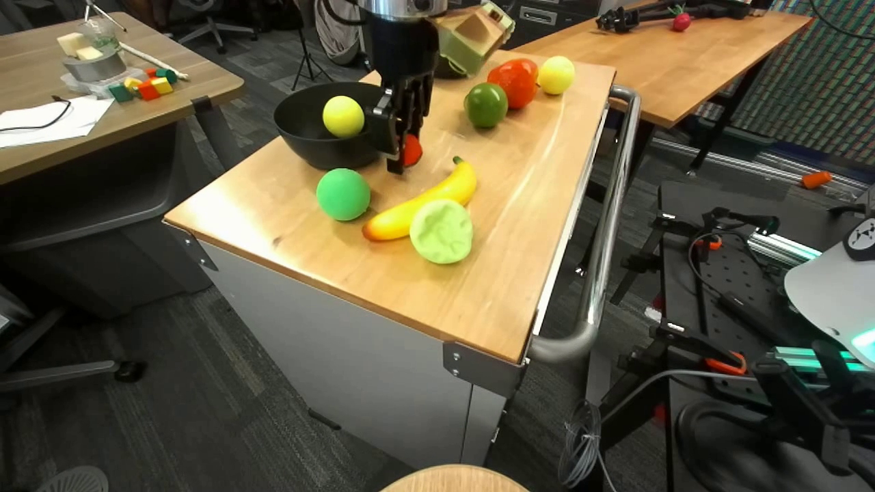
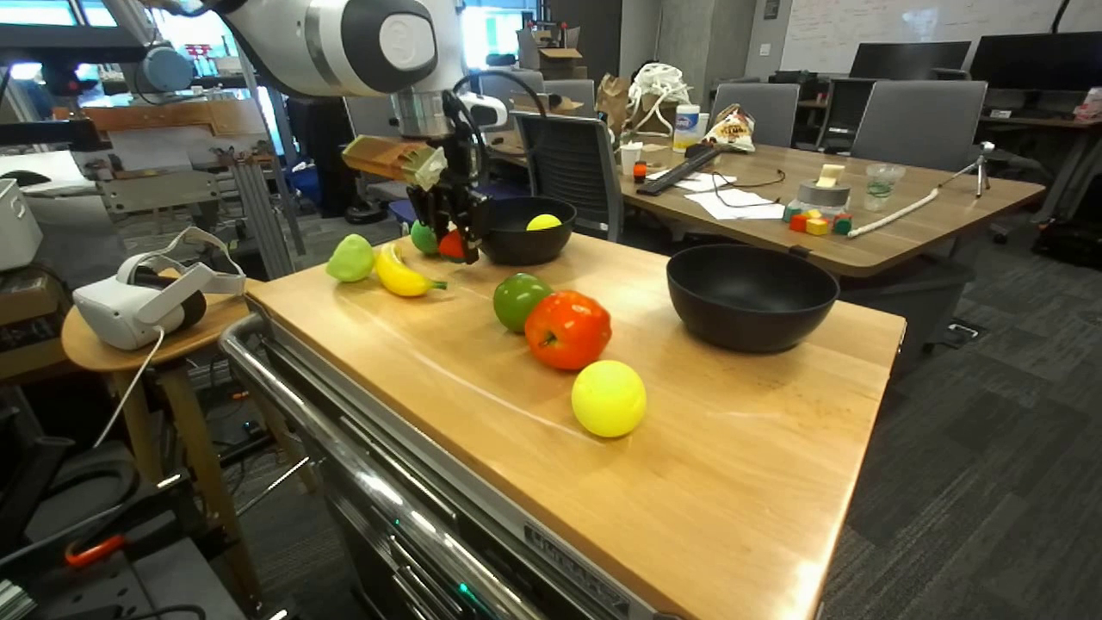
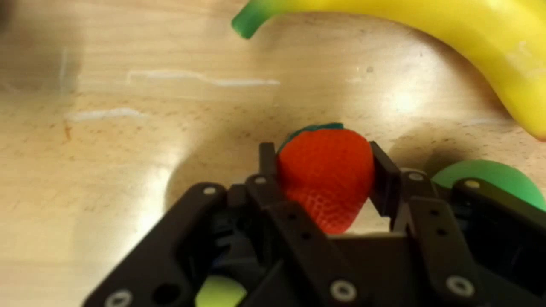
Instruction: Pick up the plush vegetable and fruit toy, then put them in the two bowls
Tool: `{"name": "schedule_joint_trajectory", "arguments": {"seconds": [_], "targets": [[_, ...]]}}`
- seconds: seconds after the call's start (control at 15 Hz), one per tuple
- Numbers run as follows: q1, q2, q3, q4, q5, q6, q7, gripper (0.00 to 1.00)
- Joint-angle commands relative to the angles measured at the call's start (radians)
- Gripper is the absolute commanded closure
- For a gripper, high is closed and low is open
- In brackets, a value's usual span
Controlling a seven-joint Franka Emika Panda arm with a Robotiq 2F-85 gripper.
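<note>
Red and dimpled, a strawberry-shaped toy (image 3: 328,183) is sitting between the fingers of my black jointed gripper (image 3: 323,157), which is holding it clamped by both sides. In an exterior view a round matte black bowl (image 1: 321,152) is standing just left of it, holding a yellow ball (image 1: 343,116), while a smooth green ball (image 1: 343,195) and, farther right, a curved yellow banana (image 1: 403,215) are lying nearer.

Wrist view: banana (image 3: 477,34) cut off top and right, green ball (image 3: 503,175) partly behind claw (image 3: 324,170). In both exterior views: strawberry (image 1: 412,150) partly hidden by claw.
</note>
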Motion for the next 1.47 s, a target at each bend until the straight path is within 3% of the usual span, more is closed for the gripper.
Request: {"name": "schedule_joint_trajectory", "arguments": {"seconds": [0.0, 0.2, 0.4, 0.6, 0.67, 0.73, 0.8, 1.07, 1.4], "targets": [[0.075, -0.134, -0.022, -0.002, -0.189, -0.046, 0.07, 0.75], [0.092, -0.118, -0.011, 0.078, -0.364, -0.036, 0.088, 0.75], [0.077, -0.005, -0.043, 0.15, -0.545, 0.13, 0.123, 0.75], [0.071, 0.121, -0.095, 0.223, -0.577, 0.226, 0.155, 0.75], [0.071, 0.156, -0.104, 0.245, -0.552, 0.241, 0.139, 0.75], [0.058, 0.183, -0.093, 0.26, -0.484, 0.246, 0.092, 0.25], [0.049, 0.205, -0.084, 0.273, -0.434, 0.245, 0.064, 0.24], [0.03, 0.183, -0.034, 0.292, -0.245, 0.191, -0.072, 0.0], [0.039, 0.07, 0.028, 0.29, -0.11, -0.016, -0.189, 0.0]]}}
